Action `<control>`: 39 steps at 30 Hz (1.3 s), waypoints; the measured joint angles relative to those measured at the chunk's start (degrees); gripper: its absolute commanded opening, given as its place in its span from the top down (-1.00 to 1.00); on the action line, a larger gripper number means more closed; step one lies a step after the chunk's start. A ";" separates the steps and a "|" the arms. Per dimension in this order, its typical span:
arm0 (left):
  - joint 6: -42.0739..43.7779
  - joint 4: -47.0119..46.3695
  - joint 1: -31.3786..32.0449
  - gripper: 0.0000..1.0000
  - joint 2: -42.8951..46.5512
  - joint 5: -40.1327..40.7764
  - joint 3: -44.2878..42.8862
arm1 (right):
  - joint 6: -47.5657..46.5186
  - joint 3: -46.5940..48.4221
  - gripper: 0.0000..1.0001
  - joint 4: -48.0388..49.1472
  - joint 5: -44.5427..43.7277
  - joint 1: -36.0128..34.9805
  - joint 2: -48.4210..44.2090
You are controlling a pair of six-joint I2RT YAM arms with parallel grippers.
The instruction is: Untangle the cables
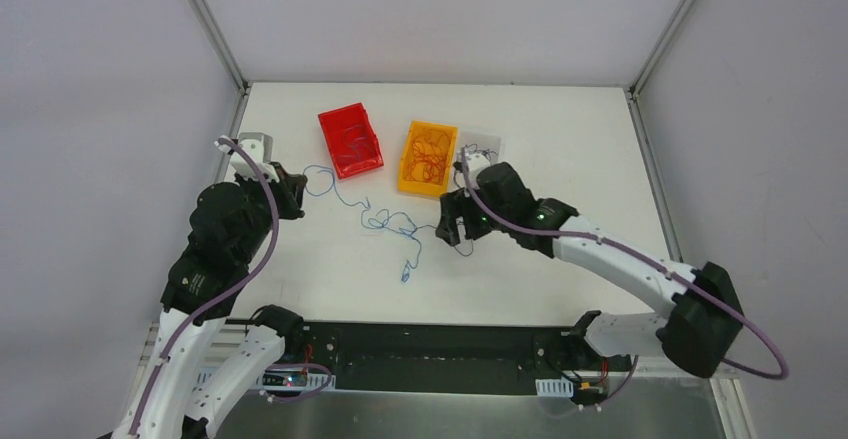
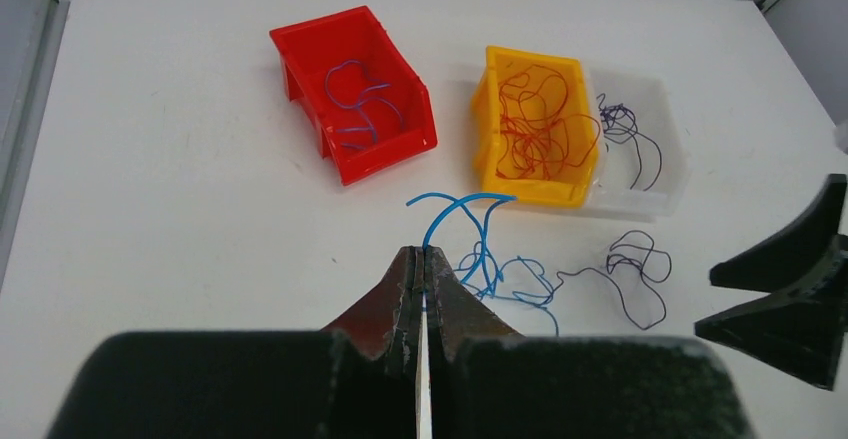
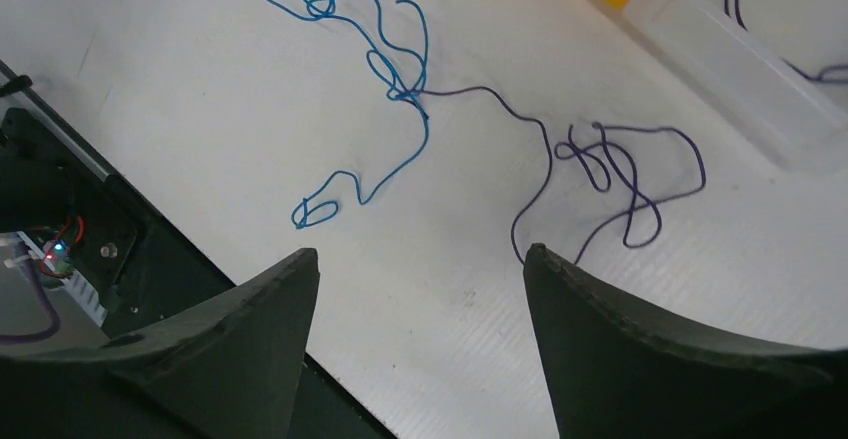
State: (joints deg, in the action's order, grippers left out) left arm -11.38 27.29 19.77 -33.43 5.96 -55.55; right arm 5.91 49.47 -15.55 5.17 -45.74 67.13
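Where the cables lie: the blue wire squiggles across the middle of the desk, running between the two arms. The dark wire lies looped at centre right of the right wrist view.
Left pincer: your left pincer is closed tight on one end of the blue wire, which arches up out of the jaws at the centre of the left wrist view.
Right pincer: your right pincer stands wide and holds nothing. A bend of the dark wire passes behind the tip of its right finger.
The join: the two wires meet at a knot, upper centre of the right wrist view.
Handling: expect hair-thin, almost weightless strands, limp yet a little springy. They will likely slide out of anything but a square pinch, and a hard tug would probably tighten the knot.
Where to take hold: take the dark wire on its plain run just right of the knot, so you pull against the left hold.
Bins: the red bin holds blue strands, the yellow bin red-orange ones and the clear tray dark ones.
Hard to make out: you cannot tell whether the join is a true knot or only a crossing. Nor can you tell whether the dark bend touches the right finger. In the top view the right arm covers much of the dark wire.
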 measured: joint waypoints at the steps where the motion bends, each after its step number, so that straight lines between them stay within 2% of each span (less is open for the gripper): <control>1: 0.15 -0.11 0.00 1.00 0.07 0.00 -0.33 | -1.05 2.21 -0.59 0.63 -0.26 -1.27 3.30; 10: 0.31 -0.63 0.00 1.00 1.38 2.43 -0.50 | -7.10 14.40 -0.65 6.99 -2.38 -5.73 25.18; 19: 0.24 -0.90 0.00 1.00 1.99 3.69 0.07 | -6.51 21.49 -0.56 9.51 -2.08 -6.12 38.93; 20: 0.24 -0.90 0.00 1.00 1.90 3.74 0.09 | -6.29 21.94 -0.50 9.68 -2.05 -6.25 39.82; 21: 0.26 -0.87 0.00 1.00 1.81 3.78 0.09 | -6.01 22.40 -0.37 9.86 -2.03 -6.45 40.85; 22: 0.28 -0.92 0.00 1.00 1.77 3.96 0.09 | -5.79 22.67 -0.17 10.14 -1.97 -6.67 41.70; 25: 0.39 -0.92 0.00 1.00 1.73 5.14 0.11 | -4.74 22.69 0.62 10.38 -2.12 -7.17 43.21; 26: 0.52 -0.90 0.00 1.00 1.66 5.68 0.09 | -4.07 22.47 0.89 10.56 -2.60 -7.34 43.34; 27: 0.68 -0.87 0.00 1.00 1.55 6.58 0.09 | -3.41 21.88 1.00 10.86 -3.48 -7.43 43.25; 30: 1.84 -0.68 0.00 1.00 0.76 10.88 -0.11 | -1.42 16.83 1.00 13.53 -7.41 -7.39 40.68; 33: 3.54 0.33 0.00 1.00 -1.79 18.45 -1.55 | 1.79 7.34 1.00 13.16 -12.79 -5.88 32.76; 36: 5.18 1.20 0.00 1.00 -4.72 25.73 -2.99 | 5.51 0.22 1.00 10.58 -17.70 -1.90 22.49; 39: 6.16 1.70 0.00 1.00 -6.69 30.42 -3.32 | 8.76 -4.42 1.00 8.35 -20.65 5.05 11.93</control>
State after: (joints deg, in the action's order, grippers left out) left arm -5.21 28.99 19.77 -40.12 36.38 -58.87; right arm 14.68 45.06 -7.20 -15.49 -40.69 79.07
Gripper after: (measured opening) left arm 0.007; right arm 0.011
